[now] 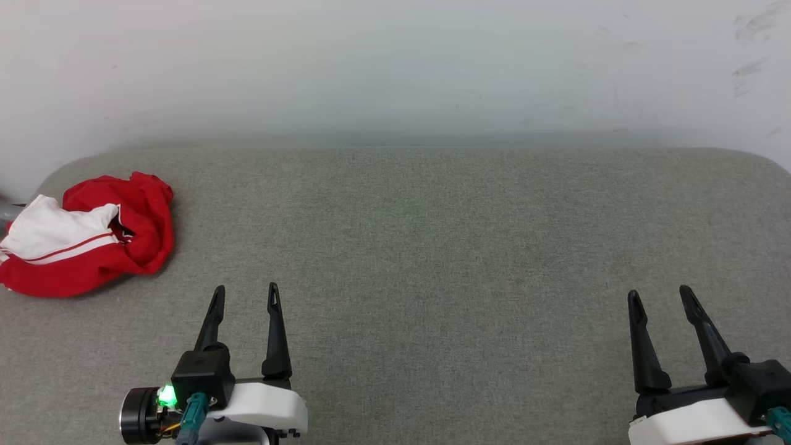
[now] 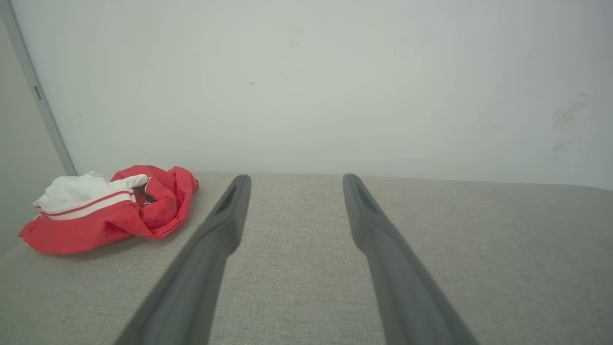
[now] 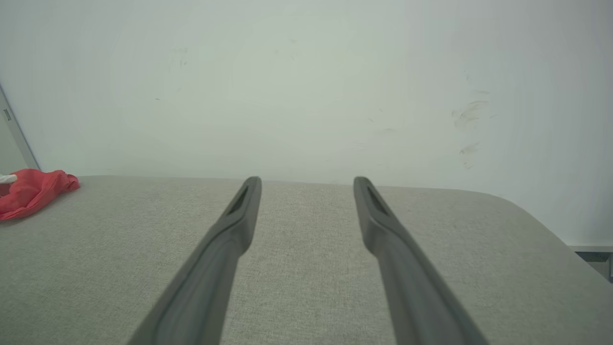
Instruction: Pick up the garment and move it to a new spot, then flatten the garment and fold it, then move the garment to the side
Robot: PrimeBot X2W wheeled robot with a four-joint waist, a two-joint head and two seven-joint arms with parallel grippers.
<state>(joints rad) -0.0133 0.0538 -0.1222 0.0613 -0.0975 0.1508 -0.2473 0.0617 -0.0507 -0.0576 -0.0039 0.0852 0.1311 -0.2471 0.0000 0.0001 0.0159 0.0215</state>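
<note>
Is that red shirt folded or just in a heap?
Crumpled heap: the garment lies bunched, its white and red cloth overlapping in irregular wrinkles.

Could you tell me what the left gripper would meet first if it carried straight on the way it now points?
Probably the white wall behind the grey surface; the line ahead of the left gripper looks free until there. The garment lies off to its left, outside that line.

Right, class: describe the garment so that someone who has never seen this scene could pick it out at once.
Start at the wide grey fabric surface below the pale wall. At its far left corner lies the garment, a crumpled heap. It is the only red-and-white thing there, with a red-striped white panel.
</note>
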